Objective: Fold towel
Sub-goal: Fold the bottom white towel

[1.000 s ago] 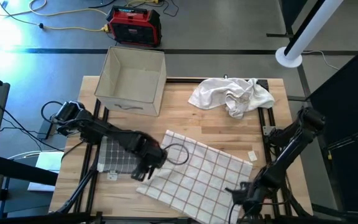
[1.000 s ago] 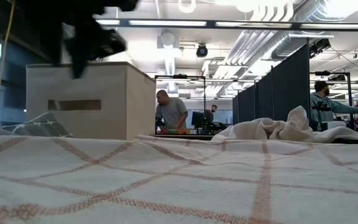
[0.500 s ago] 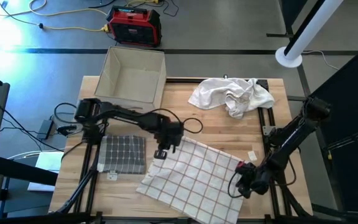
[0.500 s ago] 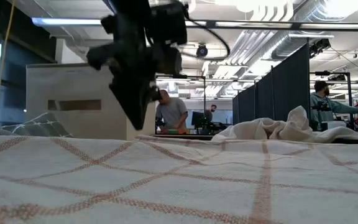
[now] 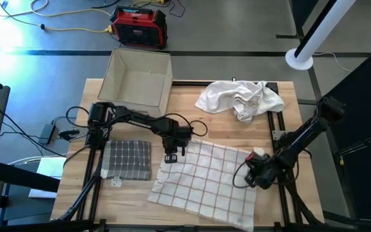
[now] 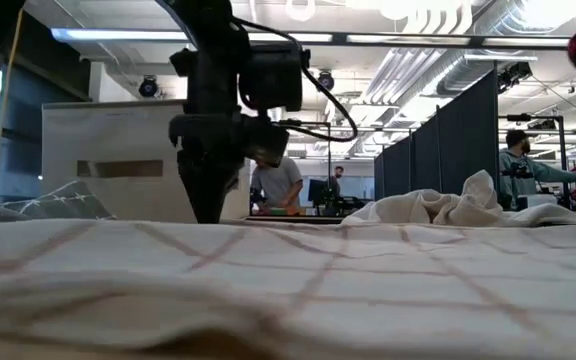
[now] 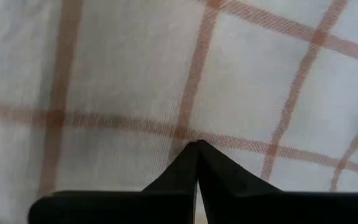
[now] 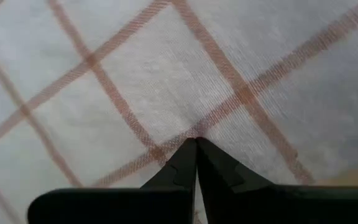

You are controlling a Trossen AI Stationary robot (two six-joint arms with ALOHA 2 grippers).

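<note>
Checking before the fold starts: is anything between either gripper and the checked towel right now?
Nothing visible. The left gripper sits shut at the checked towel's upper left corner; the right gripper is shut at its right edge. The grey towel and white cloth lie clear.

It was an open-plan office turned robotics lab. Beyond the left pincer (image 6: 208,215), across the table, people (image 6: 276,185) worked at desks under strip lights (image 6: 388,38) and bare ceiling ducts (image 6: 528,35), with dark partition screens (image 6: 463,140) dividing the floor. Well behind that pincer, on the grey floor past the wooden table (image 5: 198,129) on its black frame, sat a red power unit (image 5: 139,27) with yellow cables (image 5: 69,27) trailing from it. A white pole on a round base (image 5: 299,58) stood far off to the pincer's right.
</note>
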